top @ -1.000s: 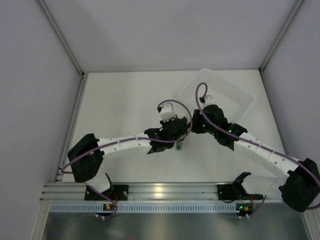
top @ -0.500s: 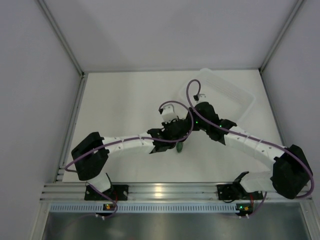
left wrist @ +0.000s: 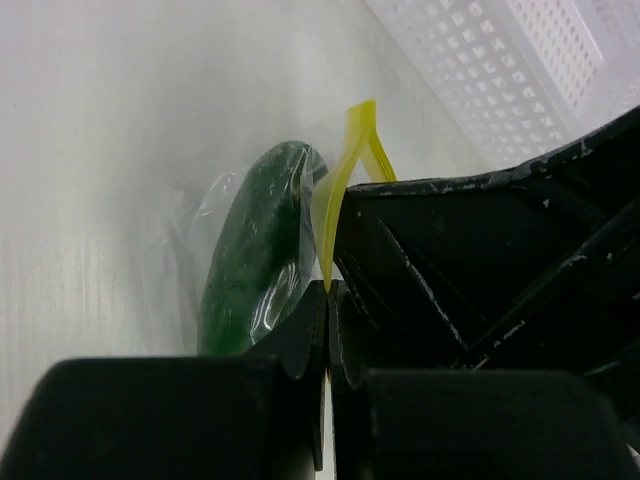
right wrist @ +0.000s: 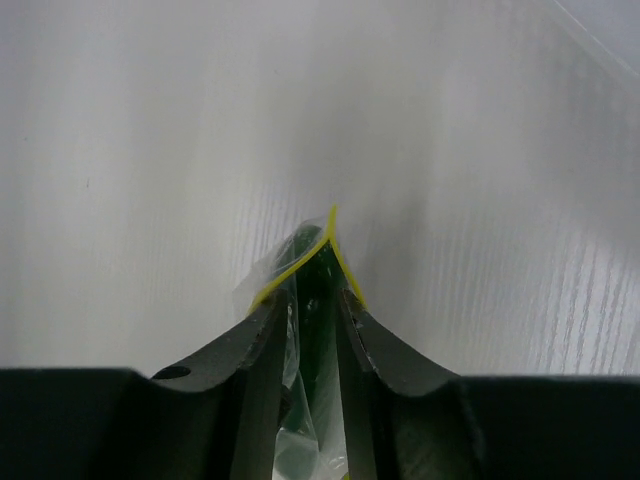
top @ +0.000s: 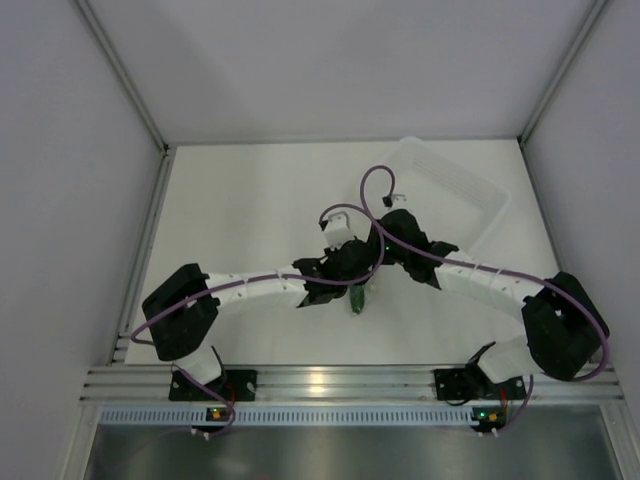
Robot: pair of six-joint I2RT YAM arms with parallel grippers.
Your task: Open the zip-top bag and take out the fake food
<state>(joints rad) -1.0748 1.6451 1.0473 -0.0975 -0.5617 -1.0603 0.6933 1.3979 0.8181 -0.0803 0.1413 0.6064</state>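
The zip-top bag (top: 358, 300) hangs from my left gripper over the table's middle, with the dark green fake food (left wrist: 255, 260) inside it. My left gripper (left wrist: 328, 290) is shut on the bag's yellow-green zip strip (left wrist: 345, 160) at one side of the mouth; in the top view the left gripper (top: 360, 280) is just above the bag. My right gripper (right wrist: 310, 298) is narrowly open at the bag's mouth. The strip (right wrist: 290, 265) spreads in a V over its fingertips, and the fake food (right wrist: 318, 265) lies between the fingers. In the top view the right gripper (top: 373, 266) is close against the left one.
A rigid clear bin (top: 450, 190) stands at the back right, just behind the right wrist; its perforated wall shows in the left wrist view (left wrist: 500, 70). White walls enclose the table on three sides. Both forearms cross the table's near half.
My right arm has swung left, its elbow and wrist moving toward the left gripper and the bag. The left gripper has kept its place on the zip strip.
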